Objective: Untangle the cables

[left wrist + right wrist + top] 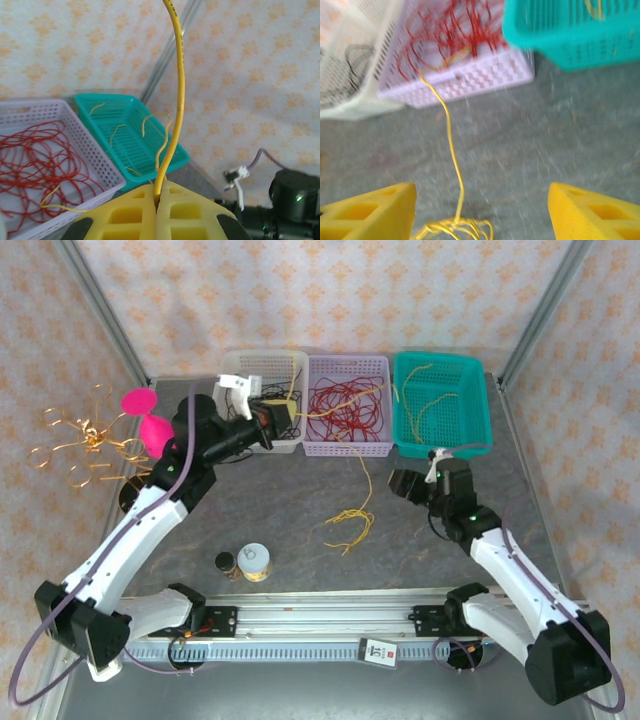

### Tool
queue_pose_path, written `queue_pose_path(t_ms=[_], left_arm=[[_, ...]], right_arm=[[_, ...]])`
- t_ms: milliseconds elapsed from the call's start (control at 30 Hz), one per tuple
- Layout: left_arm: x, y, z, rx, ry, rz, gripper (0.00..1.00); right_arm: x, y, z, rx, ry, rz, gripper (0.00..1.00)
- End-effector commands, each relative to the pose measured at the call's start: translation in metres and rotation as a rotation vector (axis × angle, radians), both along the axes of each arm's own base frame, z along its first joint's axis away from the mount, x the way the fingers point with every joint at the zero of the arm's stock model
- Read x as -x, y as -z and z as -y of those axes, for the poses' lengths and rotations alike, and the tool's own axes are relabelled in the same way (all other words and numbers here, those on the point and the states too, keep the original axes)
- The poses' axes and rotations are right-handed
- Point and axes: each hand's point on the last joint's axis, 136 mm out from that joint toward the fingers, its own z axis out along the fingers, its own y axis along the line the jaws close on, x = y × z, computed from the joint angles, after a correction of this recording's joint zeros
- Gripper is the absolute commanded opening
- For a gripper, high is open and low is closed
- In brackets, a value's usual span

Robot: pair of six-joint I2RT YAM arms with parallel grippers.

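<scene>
yellow cables [181,90], red wires [345,405], teal basket [440,360]

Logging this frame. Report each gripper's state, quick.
Left gripper: closed on a yellow cable.
Right gripper: open, holding nothing.

Three baskets [350,449], two robot arms [140,530], two small jars [254,562], one gold ornament [75,440]

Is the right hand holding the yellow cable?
No, the right hand is open, fingers far apart, and the yellow cable lies on the table between them.
</scene>
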Motion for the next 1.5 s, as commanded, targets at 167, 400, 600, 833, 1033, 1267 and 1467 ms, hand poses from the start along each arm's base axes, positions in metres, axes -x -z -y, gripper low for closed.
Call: queue_pose_path(t_ms=[167, 400, 600, 833, 1033, 1267, 1467], left_arm=[[-0.001, -0.018, 0.046, 0.001, 0.183, 0.132, 0.0], [0.002, 0.013, 0.073, -0.065, 0.256, 0.112, 0.0], [-0.002, 0.03, 0.096, -0.077, 0.29, 0.088, 0.0], [-0.013, 0.037, 0.11, -0.077, 0.288, 0.075, 0.0], [-0.029, 0.044, 0.104, -0.026, 0.192, 0.047, 0.49], [-0.004, 0.052, 0.085, 0.027, 0.17, 0.034, 0.52], [0.019, 0.081, 0.055, -0.034, 0.095, -0.029, 0.51]], right_arm=[[0.004, -0.159, -0.042, -0.116, -0.272, 0.362, 0.62], [-0.009, -0.234, -0.084, -0.191, -0.407, 0.513, 0.64], [-0.034, -0.234, -0.13, -0.226, -0.53, 0.479, 0.64], [-0.073, -0.21, -0.131, -0.177, -0.446, 0.404, 0.28], [-0.111, -0.227, -0.098, -0.033, -0.285, 0.455, 0.0], [-0.205, -0.228, -0.02, 0.163, -0.041, 0.451, 0.0], [-0.268, -0.184, -0.003, 0.077, -0.059, 0.351, 0.0]])
